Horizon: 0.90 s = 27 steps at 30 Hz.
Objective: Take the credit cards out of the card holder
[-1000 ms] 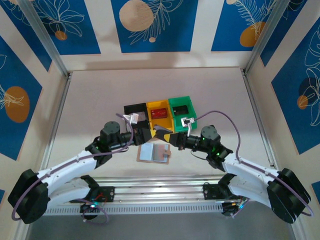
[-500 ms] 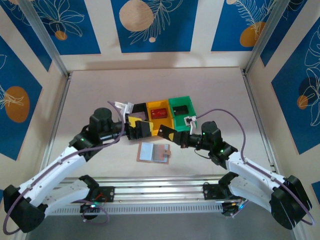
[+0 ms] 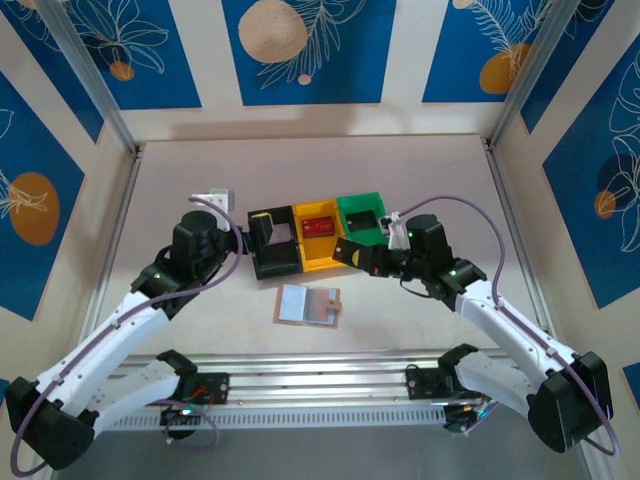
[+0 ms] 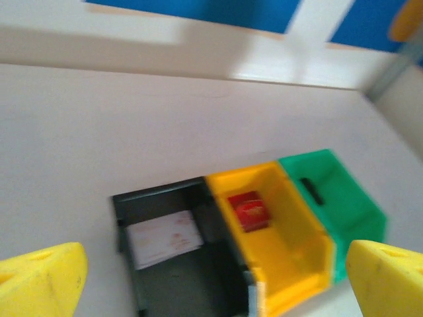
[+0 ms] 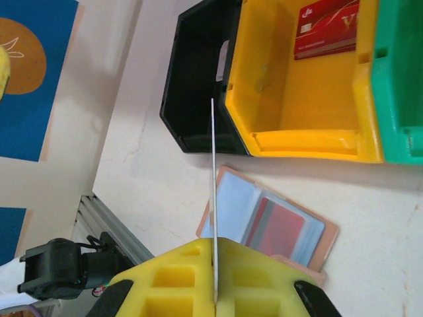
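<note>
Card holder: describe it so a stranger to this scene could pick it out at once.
On the pale table, find the row of black, yellow and green bins. On their near side lies the card holder: flat, open, tan-edged with pale pockets, unlike the upright-walled bins.

Your left wrist view is blurred. The right gripper's (image 5: 215, 247) card (image 5: 213, 165) shows edge-on, face hidden; fingers (image 5: 172, 277) cover the holder's (image 5: 228, 201) corner.

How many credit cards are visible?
5: pale card in black bin, red card in yellow bin, black card in green bin, thin card in right hand, reddish card in card holder; others may be hidden.
</note>
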{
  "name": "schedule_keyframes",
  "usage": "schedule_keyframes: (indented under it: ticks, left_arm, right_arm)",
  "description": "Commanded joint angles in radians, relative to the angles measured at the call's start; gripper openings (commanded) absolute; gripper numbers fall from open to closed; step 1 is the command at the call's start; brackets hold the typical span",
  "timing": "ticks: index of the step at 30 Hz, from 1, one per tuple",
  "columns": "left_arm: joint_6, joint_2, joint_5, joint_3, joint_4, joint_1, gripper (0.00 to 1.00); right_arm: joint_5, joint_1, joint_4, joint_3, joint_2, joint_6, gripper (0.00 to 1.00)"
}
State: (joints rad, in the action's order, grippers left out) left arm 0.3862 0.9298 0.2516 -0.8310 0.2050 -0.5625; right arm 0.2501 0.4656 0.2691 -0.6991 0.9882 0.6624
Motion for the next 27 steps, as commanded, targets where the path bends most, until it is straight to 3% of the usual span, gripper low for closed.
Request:
schedule_keyframes:
  ticks: [1, 9, 27]
  left_arm:
    - [-0.107, 0.035, 0.151, -0.029, -0.027, 0.018, 1.0]
    - [-0.177, 0.033, 0.213, 0.133, -0.152, 0.018, 1.0]
    - [-0.27, 0.068, 0.268, 0.154, -0.167, -0.042, 1.0]
  right_arm:
    - [0.001, -0.024, 0.183, -0.065, 0.004, -0.071, 0.0]
    - [-0.072, -0.113, 0.361, -0.193, 0.027, -0.18, 0.0]
    - [-0.151, -0.24, 0.502, -0.371, 0.152, -0.244, 0.0]
